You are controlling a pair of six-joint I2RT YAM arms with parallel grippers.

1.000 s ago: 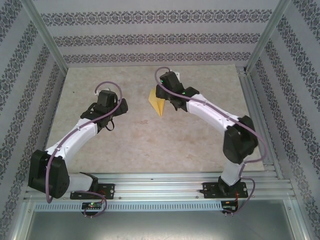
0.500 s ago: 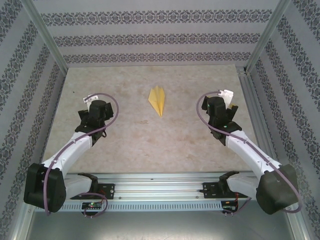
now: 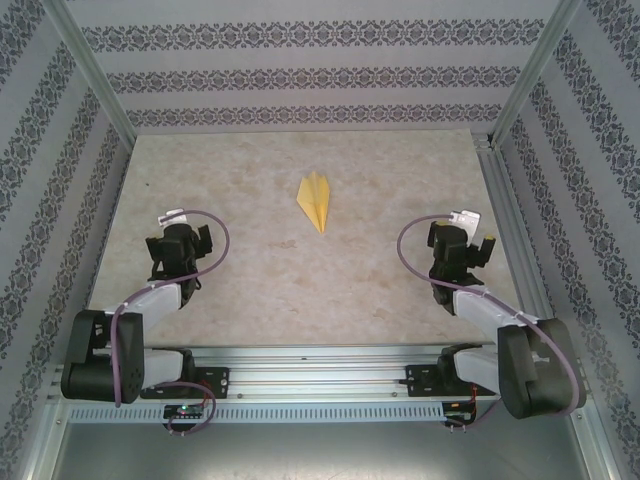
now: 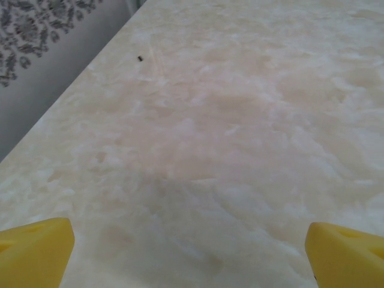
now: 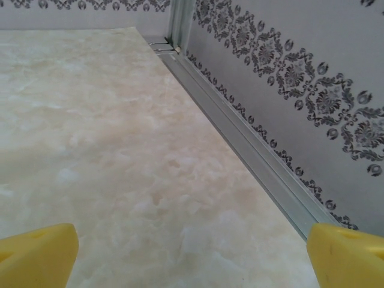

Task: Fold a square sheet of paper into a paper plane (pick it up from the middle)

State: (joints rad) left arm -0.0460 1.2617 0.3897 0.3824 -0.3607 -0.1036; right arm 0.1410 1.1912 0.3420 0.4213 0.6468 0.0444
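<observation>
My left gripper (image 4: pixel 191 255) and my right gripper (image 5: pixel 191 255) both stand wide open and empty, low over the marbled table (image 3: pixel 250 290) near its side edges. The paper plane (image 3: pixel 316 201) lies flat at the far middle, well apart from both. Its long axis runs far to near, with the nose pointing toward my bases and tilted slightly right.
</observation>
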